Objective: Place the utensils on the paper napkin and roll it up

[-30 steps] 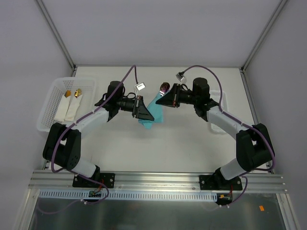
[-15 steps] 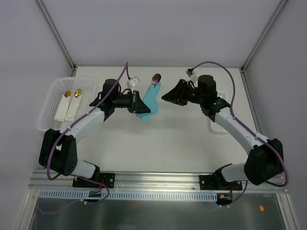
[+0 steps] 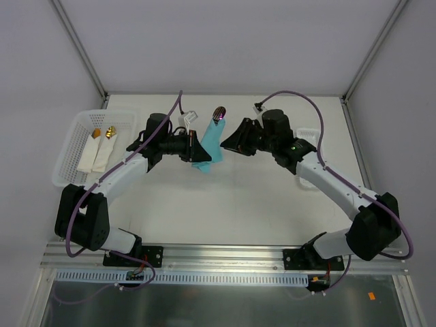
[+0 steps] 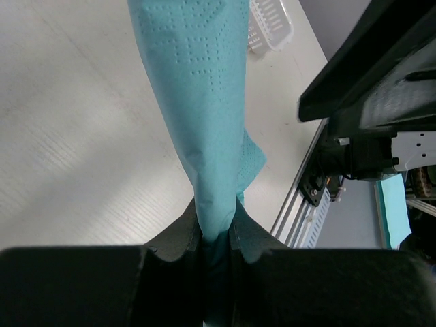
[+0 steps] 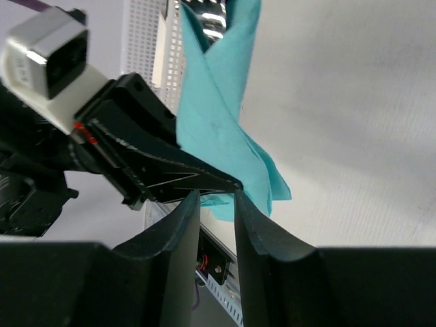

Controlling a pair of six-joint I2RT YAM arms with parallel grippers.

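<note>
The teal paper napkin [image 3: 212, 141] is a narrow roll with the utensils inside; a shiny purplish head [image 3: 219, 113] sticks out of its far end. My left gripper [image 3: 202, 151] is shut on the roll's near end, and the left wrist view shows the napkin [image 4: 197, 88] pinched between its jaws. My right gripper [image 3: 229, 144] is just right of the roll, open by a narrow gap and empty. In the right wrist view its fingertips [image 5: 216, 203] stand by the left gripper's fingers [image 5: 170, 174], with the napkin [image 5: 221, 116] and a utensil head [image 5: 208, 17] beyond.
A white basket [image 3: 68, 157] at the left holds two white rolled napkins with gold-tipped utensils [image 3: 101, 146]. A smaller white basket [image 3: 310, 139] sits at the right, partly under the right arm. A metal rail [image 3: 225, 255] runs along the near table edge.
My right gripper has moved left, back close to the roll. My left gripper keeps holding the roll in nearly the same place.
</note>
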